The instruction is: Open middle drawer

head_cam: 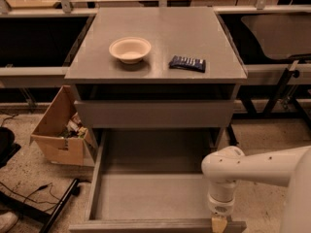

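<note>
The middle drawer (146, 195) is pulled far out of the grey cabinet, and its wide shallow grey tray lies open and empty. Its slab front (146, 225) runs along the bottom edge of the camera view. My gripper (218, 223) hangs from the white arm (252, 166) at the right end of that front, right at its top edge. The top drawer (153, 113) sits pushed in above it. The lowest drawer is hidden under the open one.
A cream bowl (129, 49) and a dark blue packet (187, 63) lie on the cabinet top (160, 30). An open cardboard box (60, 130) with clutter stands on the floor at the left. Black cables and a stand leg (43, 198) lie at the lower left.
</note>
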`<state>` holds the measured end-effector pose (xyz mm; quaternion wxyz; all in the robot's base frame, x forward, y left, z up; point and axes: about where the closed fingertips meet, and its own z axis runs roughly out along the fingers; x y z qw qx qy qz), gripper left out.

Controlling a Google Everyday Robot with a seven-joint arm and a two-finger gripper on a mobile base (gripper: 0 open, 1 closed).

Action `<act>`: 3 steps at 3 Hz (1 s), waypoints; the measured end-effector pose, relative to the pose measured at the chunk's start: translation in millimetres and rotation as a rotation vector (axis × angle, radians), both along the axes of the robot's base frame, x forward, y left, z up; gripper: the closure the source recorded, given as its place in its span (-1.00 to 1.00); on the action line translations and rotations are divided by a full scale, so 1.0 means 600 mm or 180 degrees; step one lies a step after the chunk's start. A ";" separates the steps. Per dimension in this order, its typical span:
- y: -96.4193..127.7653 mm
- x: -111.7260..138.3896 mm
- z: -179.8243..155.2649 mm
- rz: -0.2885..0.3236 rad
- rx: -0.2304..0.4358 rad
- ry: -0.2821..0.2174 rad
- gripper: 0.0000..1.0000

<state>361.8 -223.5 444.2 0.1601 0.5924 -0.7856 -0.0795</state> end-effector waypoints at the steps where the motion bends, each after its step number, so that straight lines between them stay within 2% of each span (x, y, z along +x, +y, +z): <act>1: 0.002 0.001 0.000 0.0000 0.0000 0.0000 0.62; 3: 0.002 0.001 0.000 0.0000 0.0000 0.0000 -0.31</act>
